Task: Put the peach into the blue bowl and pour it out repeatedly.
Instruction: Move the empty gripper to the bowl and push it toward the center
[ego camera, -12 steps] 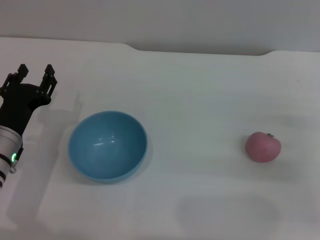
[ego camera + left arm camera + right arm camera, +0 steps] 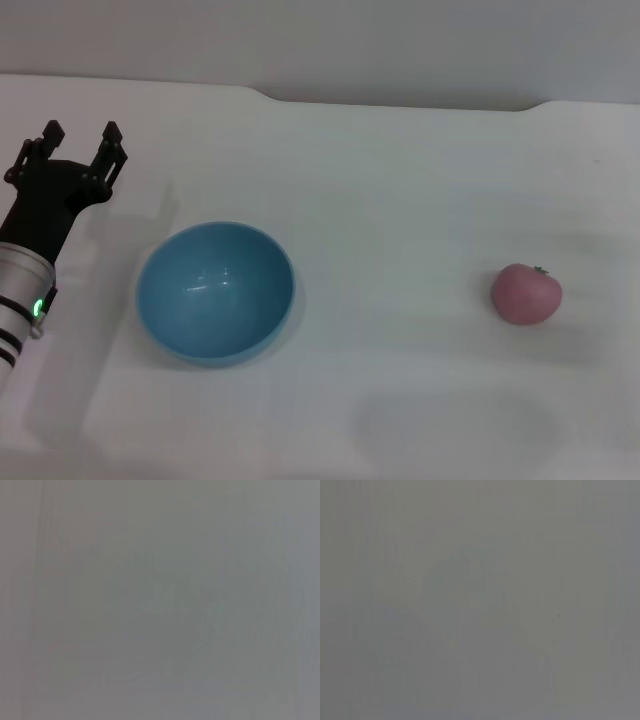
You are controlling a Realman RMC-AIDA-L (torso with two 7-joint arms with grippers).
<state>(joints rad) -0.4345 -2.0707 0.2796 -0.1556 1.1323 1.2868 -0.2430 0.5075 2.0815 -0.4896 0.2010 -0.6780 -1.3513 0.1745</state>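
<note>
Head-camera footage gives us a white counter [image 2: 400, 200] with the blue bowl [image 2: 215, 292] standing upright on its left half, its glossy hollow facing up and holding nothing. Well apart from it, toward the right side of the counter, we find the peach [image 2: 526, 294], a small pink fruit with a dark stem at its top, lying alone on the surface. At the far left we see our left tool [image 2: 79, 141], black, at the end of a silver-banded forearm with a green light; it sits beside the bowl's left rim and a little farther back, apart from the bowl and touching nothing we can make out. Its two fingers [image 2: 110, 140] are spread with a clear gap between them, and they grip nothing. Our right tool does not appear in this view. From the left wrist camera we get only a flat grey field with faint smudges, and we cannot tell what it faces. From the right wrist camera we get the same kind of grey blur, with no tool, bowl or fruit that we can pick out.
</note>
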